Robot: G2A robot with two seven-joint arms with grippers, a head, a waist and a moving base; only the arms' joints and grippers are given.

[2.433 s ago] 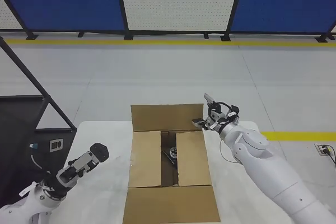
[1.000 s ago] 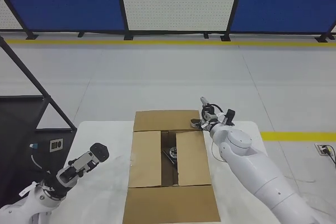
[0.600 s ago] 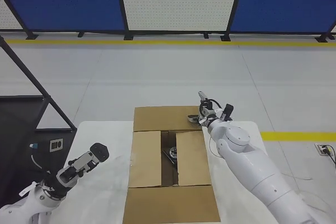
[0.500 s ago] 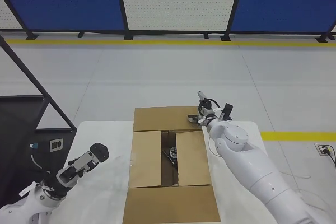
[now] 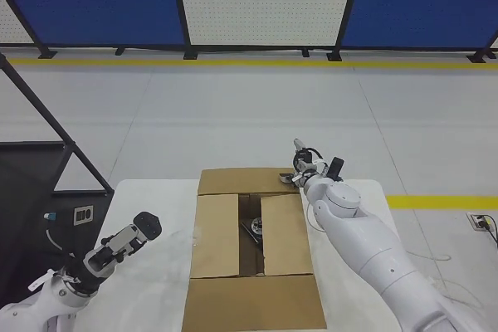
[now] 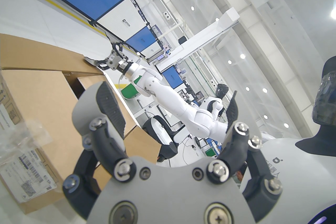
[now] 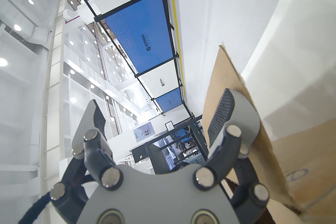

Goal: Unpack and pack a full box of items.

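White rectangular table (image 5: pixel 149 257): carries the box at its centre.

Large brown cardboard box (image 5: pixel 232 241): stands upright, long axis running left to right. Two inner flaps folded flat, leaving a narrow gap along the middle. Near flap folded outward. Plain brown far flap (image 5: pixel 241 180) raised.

Blue wall panels (image 5: pixel 100 21): stand behind the floor area; in the left wrist view each bears a small dark logo with lettering.

Right gripper (image 7: pixel 161 101): positioned at the right corner of the far flap. Fingers spread wide, nothing between them; outer side of one finger (image 7: pixel 223 114) rests against the flap edge.

Left gripper (image 6: pixel 169 99): held above the table's left side, apart from the box. Fingers spread wide, empty.

Clear plastic pouch (image 6: pixel 23 172): stuck to the box side, covers white printed labels with barcodes; text too small to read.

Dark item (image 5: pixel 254 226): lies inside the box, seen through the gap; type cannot be told.
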